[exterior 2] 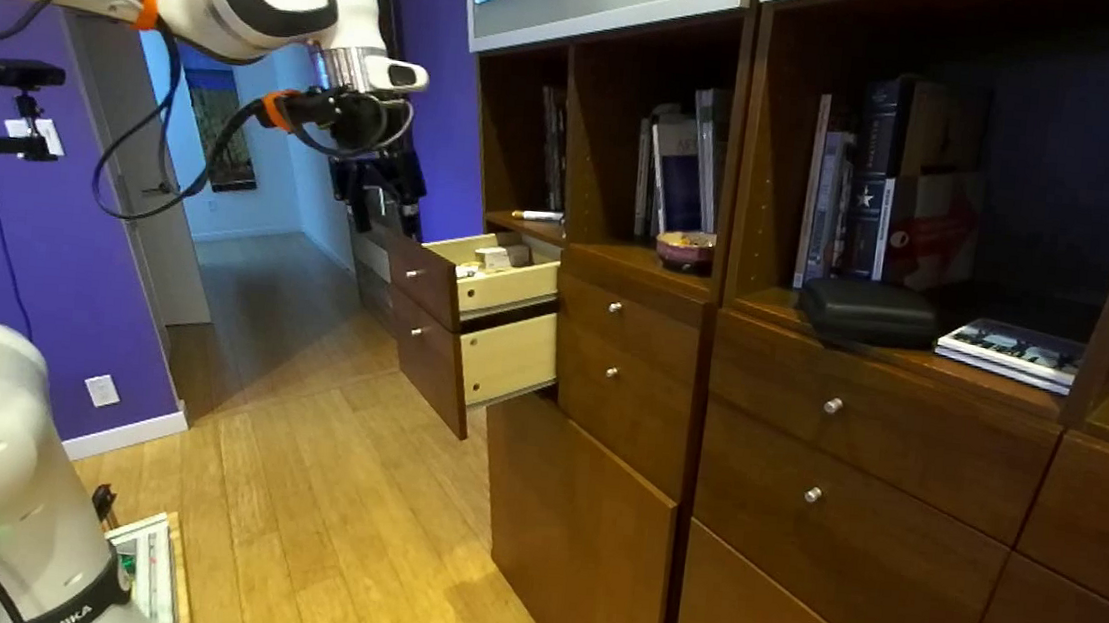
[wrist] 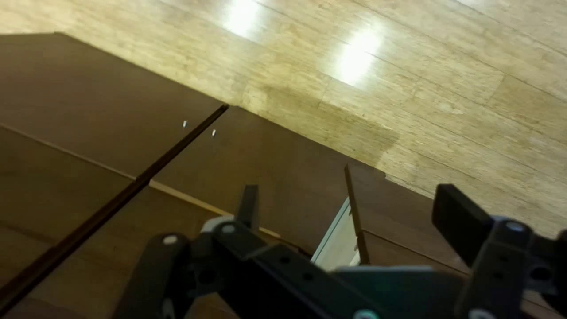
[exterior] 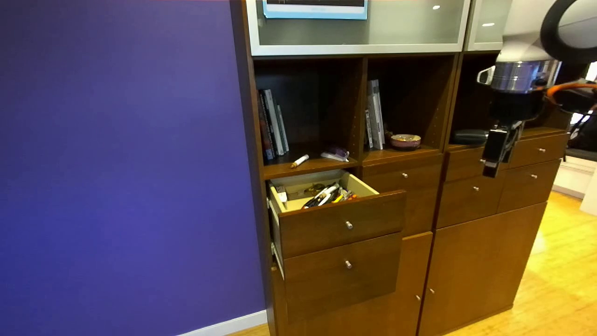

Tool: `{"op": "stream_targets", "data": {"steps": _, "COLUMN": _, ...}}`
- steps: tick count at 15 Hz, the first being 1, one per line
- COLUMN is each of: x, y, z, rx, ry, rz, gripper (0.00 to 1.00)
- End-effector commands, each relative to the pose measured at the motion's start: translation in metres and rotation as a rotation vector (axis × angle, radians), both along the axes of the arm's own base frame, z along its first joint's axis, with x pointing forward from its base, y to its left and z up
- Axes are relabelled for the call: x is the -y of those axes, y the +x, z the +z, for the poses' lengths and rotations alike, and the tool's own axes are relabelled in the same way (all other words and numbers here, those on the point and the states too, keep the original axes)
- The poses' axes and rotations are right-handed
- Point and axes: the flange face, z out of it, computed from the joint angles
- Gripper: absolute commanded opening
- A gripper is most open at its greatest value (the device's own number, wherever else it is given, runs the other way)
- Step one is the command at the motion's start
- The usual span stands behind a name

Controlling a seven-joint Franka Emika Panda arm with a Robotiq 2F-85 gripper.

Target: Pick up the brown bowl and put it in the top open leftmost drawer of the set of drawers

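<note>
The brown bowl (exterior: 406, 142) is small, low and reddish-brown, upright on a shelf beside books. It also shows in an exterior view (exterior 2: 685, 252); it is out of the wrist view. The set of drawers (exterior: 396, 270) is a tall brown wall unit. Its top leftmost drawer (exterior: 343, 224) is pulled out, with pale inner walls and loose pens inside; it also shows in an exterior view (exterior 2: 432, 281). My gripper (exterior 2: 386, 211) hangs in the air in front of the unit, pointing down, apart from bowl and drawer. In the wrist view its fingers (wrist: 350, 208) are wide apart with nothing between them.
The drawer below (exterior: 343, 275) is also pulled out. A marker (exterior: 299, 161) and a purple item (exterior: 336, 154) lie on the shelf above the open drawer. Books (exterior: 374, 114) stand left of the bowl. A black case (exterior 2: 866, 311) lies in the neighbouring compartment. Frosted glass doors (exterior: 410, 32) are above.
</note>
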Motion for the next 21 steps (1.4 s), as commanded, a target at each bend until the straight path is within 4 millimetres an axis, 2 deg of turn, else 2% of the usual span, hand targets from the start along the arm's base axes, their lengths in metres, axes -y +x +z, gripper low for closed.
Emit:
{"op": "stream_targets", "data": {"steps": 1, "x": 0.010, "y": 0.066, "z": 0.004, "rx": 0.035, "ry": -0.096, "rz": 0.132, "gripper": 1.00}}
{"op": "stream_targets", "data": {"steps": 7, "x": 0.032, "y": 0.151, "z": -0.007, "rx": 0.136, "ry": -0.230, "rz": 0.245, "gripper": 1.00}}
{"op": "stream_targets", "data": {"steps": 8, "x": 0.036, "y": 0.160, "z": -0.006, "rx": 0.137, "ry": -0.241, "rz": 0.238, "gripper": 1.00}}
{"op": "stream_targets", "data": {"steps": 9, "x": 0.029, "y": 0.136, "z": -0.011, "rx": 0.126, "ry": -0.201, "rz": 0.215, "gripper": 1.00}}
{"op": "stream_targets", "data": {"steps": 12, "x": 0.035, "y": 0.157, "z": -0.016, "rx": 0.123, "ry": -0.216, "rz": 0.217, "gripper": 1.00}}
{"op": "stream_targets", "data": {"steps": 15, "x": 0.035, "y": 0.159, "z": -0.013, "rx": 0.128, "ry": -0.217, "rz": 0.219, "gripper": 1.00}}
{"op": "stream_targets", "data": {"steps": 21, "x": 0.051, "y": 0.210, "z": -0.035, "rx": 0.266, "ry": -0.205, "rz": 0.292, "gripper": 1.00}}
